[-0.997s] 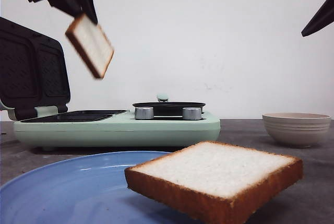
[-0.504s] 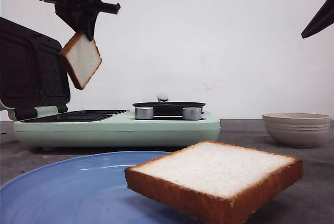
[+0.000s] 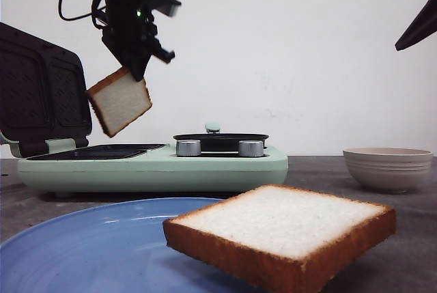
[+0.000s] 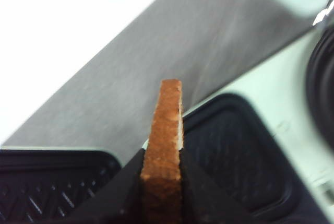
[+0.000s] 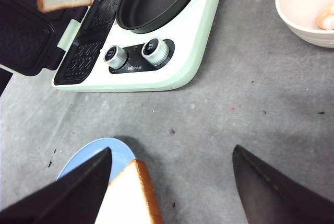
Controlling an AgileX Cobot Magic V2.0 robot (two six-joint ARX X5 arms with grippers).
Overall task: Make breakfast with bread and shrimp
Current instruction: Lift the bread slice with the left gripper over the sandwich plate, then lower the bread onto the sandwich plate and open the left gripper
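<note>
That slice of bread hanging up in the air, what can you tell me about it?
The held bread slice is thick and square, with a soft white face and golden-brown crust all round. It hangs tilted, one corner lowest, pinched at an upper part by the left pincer, whose black fingers press both its faces in the wrist view. It hovers above the open mint-green sandwich maker, over its dark ridged plate, touching nothing but the pincer.

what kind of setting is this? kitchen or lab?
Likely a lab tabletop staged as a kitchen: a mint breakfast maker, a blue plate and a bowl on a bare grey table against a blank white wall.
</note>
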